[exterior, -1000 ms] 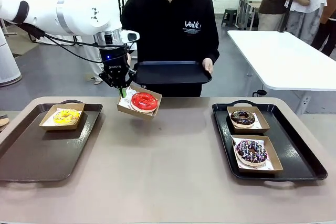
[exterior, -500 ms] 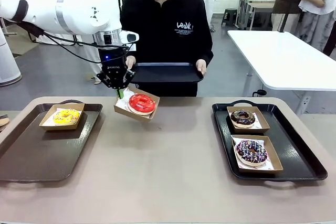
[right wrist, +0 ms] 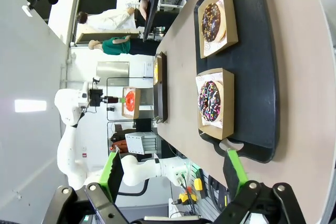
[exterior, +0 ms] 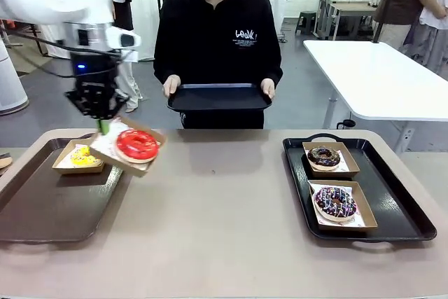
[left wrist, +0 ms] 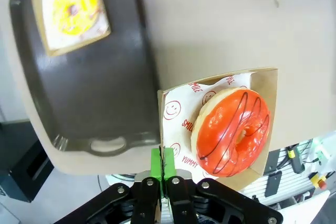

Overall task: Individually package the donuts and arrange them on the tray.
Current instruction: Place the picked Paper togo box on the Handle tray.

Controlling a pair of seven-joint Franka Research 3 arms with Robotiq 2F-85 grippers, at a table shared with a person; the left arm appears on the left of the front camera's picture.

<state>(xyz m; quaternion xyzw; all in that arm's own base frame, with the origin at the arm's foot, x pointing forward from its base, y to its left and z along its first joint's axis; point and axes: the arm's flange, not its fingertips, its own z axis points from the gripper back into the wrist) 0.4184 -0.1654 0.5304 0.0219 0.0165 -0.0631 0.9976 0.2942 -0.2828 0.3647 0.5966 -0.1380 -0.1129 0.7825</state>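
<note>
CHANGE: red donut box carried leftward, now over left tray edge | JAWS: left gripper pinching box rim; right gripper wide, empty | NEXT: set beside yellow donut

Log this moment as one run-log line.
left gripper: shut on red donut's box, airborne beside yellow donut | right gripper: open, idle | person: holding black tray

Two trays on the bench, one at each end. On left tray: one boxed donut. Above its far right corner, in left tool: another boxed donut. On right tray: two boxed donuts, one behind the other.
</note>
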